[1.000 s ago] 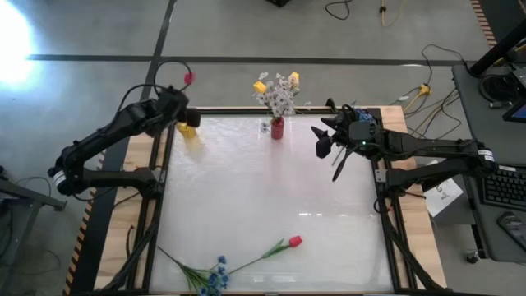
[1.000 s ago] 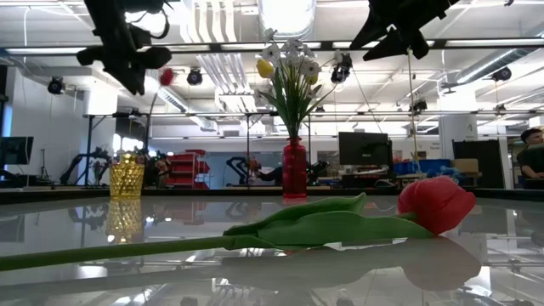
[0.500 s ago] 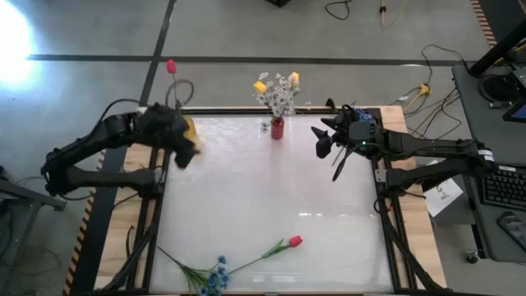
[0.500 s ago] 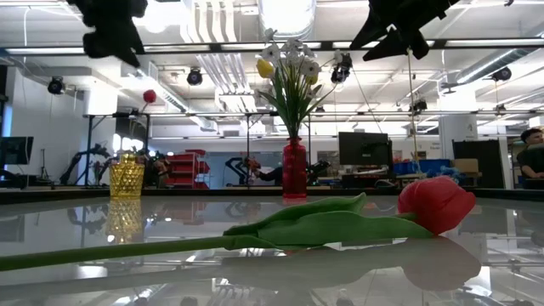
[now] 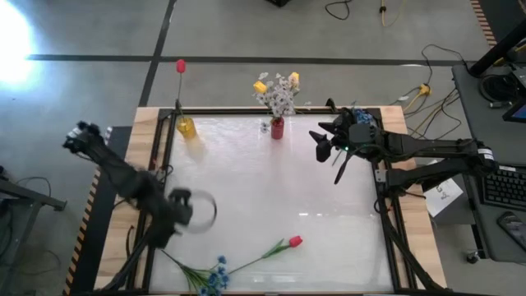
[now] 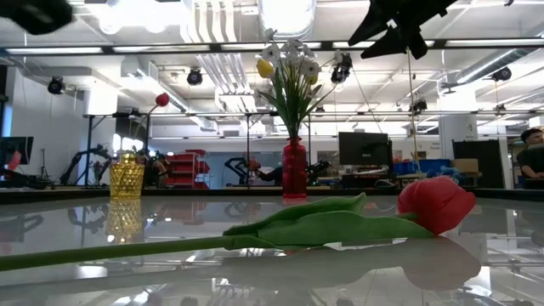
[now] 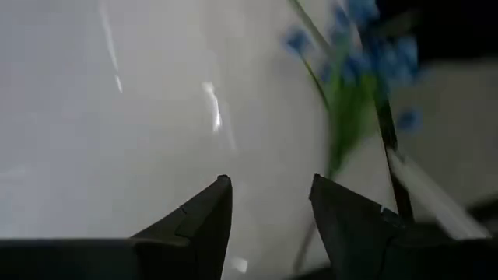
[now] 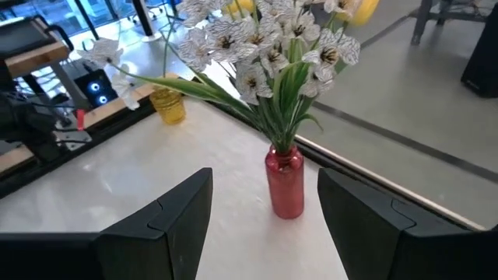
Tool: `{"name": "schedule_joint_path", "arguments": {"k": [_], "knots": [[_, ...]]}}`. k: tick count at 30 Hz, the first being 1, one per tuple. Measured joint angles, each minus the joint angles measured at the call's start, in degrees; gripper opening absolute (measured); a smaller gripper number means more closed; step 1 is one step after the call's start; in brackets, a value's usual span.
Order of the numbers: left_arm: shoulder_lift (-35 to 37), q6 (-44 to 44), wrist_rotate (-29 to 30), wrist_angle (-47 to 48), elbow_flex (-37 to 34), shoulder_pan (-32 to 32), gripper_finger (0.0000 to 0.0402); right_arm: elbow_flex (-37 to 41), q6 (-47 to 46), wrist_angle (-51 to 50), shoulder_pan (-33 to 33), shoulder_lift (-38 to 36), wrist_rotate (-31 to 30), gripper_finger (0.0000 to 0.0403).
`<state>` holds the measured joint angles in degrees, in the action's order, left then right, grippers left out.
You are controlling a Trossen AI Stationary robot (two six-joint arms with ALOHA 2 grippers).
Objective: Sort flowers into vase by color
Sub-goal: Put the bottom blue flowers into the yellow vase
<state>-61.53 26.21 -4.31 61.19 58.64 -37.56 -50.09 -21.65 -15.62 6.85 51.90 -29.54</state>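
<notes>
A red tulip bud (image 5: 180, 65) stands with its stem in the yellow vase (image 5: 187, 127) at the far left corner. The red vase (image 5: 277, 127) at the far edge holds white sprays and yellow tulips (image 5: 275, 89). Another red tulip (image 5: 293, 241) and a blue cluster flower (image 5: 217, 275) lie flat on the table by the near edge. My left gripper (image 5: 187, 207) is open and empty above the near-left part of the table; its wrist view shows the blue flower (image 7: 364, 62) ahead. My right gripper (image 5: 325, 145) hangs open and empty to the right of the red vase (image 8: 285, 183).
The table top is white and glossy (image 5: 263, 189), with a dark frame and wooden side strips. In the low view the lying red tulip (image 6: 435, 204) fills the foreground, and the yellow vase (image 6: 126, 176) and red vase (image 6: 294, 170) stand far behind. A person sits at the room's right edge (image 6: 534, 157).
My left arm has swung away from the yellow vase, fast, toward the table's near edge, and now hangs over the near-left area. The red tulip it carried stays behind, standing in the yellow vase with its stem straightened up.
</notes>
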Motion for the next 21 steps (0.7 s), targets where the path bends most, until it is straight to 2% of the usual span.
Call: {"name": "schedule_joint_path", "arguments": {"k": [3,6,10,12,16,21], "knots": [[-6.3,0.4,-1.0,-2.4,-0.2,-8.2,0.0166,0.0,-1.0,0.0,0.0,0.0,0.0,0.0226],[-12.1,1.0,-1.3,-5.3,-0.2,-12.9,0.0166,0.0,-1.0,0.0,0.0,0.0,0.0,0.0226],[-17.2,3.4,-6.9,-13.7,-0.5,-14.0,0.0166,0.0,-2.0,0.0,0.0,0.0,0.0,0.0226],[-18.4,3.5,-6.0,-17.8,-1.1,-14.7,0.0166,0.0,-2.7,0.0,-0.1,0.0,0.0,0.0226],[-21.6,0.8,-2.6,-19.0,-2.0,-15.8,0.0166,0.0,-3.3,-0.4,-0.7,0.0,0.0,0.0226],[-26.7,-5.6,-3.7,-20.1,-2.0,-16.4,0.0166,0.0,-3.9,-0.6,-1.3,0.0,0.0,0.0226]]}}
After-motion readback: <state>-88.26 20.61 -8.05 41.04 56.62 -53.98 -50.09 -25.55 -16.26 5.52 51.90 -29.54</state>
